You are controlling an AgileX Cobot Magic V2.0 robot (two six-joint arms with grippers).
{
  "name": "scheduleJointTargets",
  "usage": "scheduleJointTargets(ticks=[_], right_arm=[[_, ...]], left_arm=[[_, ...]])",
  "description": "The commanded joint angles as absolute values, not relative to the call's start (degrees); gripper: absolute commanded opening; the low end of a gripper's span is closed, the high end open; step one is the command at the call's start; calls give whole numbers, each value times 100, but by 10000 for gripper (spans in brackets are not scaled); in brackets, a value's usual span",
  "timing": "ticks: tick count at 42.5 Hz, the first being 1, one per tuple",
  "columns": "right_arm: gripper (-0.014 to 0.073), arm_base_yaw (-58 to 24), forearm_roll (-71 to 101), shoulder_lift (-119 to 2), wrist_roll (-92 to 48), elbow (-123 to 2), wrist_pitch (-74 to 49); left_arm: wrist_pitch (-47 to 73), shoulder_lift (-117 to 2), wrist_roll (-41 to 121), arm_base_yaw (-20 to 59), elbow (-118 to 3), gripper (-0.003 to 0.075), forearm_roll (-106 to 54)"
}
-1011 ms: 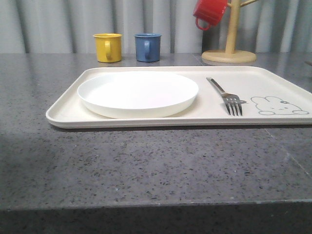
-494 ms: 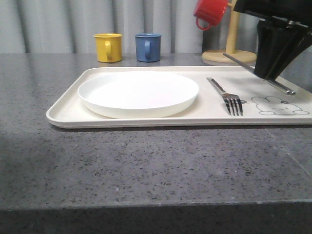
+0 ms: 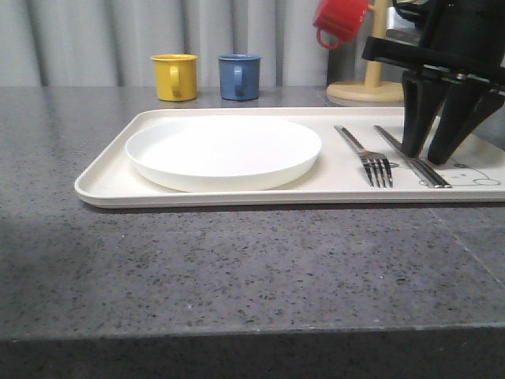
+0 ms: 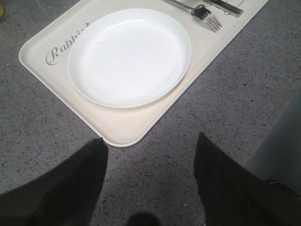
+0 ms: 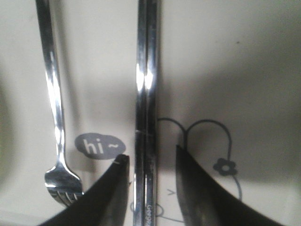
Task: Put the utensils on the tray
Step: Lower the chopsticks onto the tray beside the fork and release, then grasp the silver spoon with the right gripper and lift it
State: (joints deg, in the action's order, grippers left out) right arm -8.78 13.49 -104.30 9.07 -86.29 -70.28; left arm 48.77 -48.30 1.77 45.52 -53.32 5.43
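Observation:
The cream tray (image 3: 102,185) holds a round white plate (image 3: 223,150) on its left half. A silver fork (image 3: 367,154) lies to the plate's right, tines toward me. Just right of the fork, a pair of metal chopsticks (image 3: 410,158) lies flat on the tray. My right gripper (image 3: 430,154) stands open over them, one finger on each side, with gaps showing in the right wrist view around the chopsticks (image 5: 146,94) beside the fork (image 5: 54,108). My left gripper (image 4: 150,150) is open over bare table near the tray's (image 4: 122,132) corner, short of the plate (image 4: 129,56).
A yellow mug (image 3: 174,76) and a blue mug (image 3: 238,76) stand behind the tray. A red mug (image 3: 341,21) hangs on a wooden mug stand (image 3: 371,87) at the back right. Grey speckled table lies between the tray and the front edge.
My right gripper came in from the upper right carrying the chopsticks, lowered them onto the tray beside the fork, and opened. Plate and fork have not moved.

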Motion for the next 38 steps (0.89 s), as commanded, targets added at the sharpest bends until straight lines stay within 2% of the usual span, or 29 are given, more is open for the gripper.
scheduleJointTargets(ticks=[1,11,18,29,38], right_arm=[[399,-875,1313,-10146,851,-8761,-6990],[395,-810,38,-9398,347,-8882,-7211],[395,-300,-924,-8915,313,-8882,-7373],[395,1055,-774,-9110,-323,-8841,-7554],[395,1444,-775,-9493,-622,-8841,-7464]], left_arm=[[4476,-4802,108,4603,-5487,409,560],[4476,-4802,108,4603,-5487,408,560],[4476,-4802,108,4603,-5487,408,560],[4476,-4802,108,4603,-5487,408,560],[4476,-4802,108,4603,-5487,409,560]])
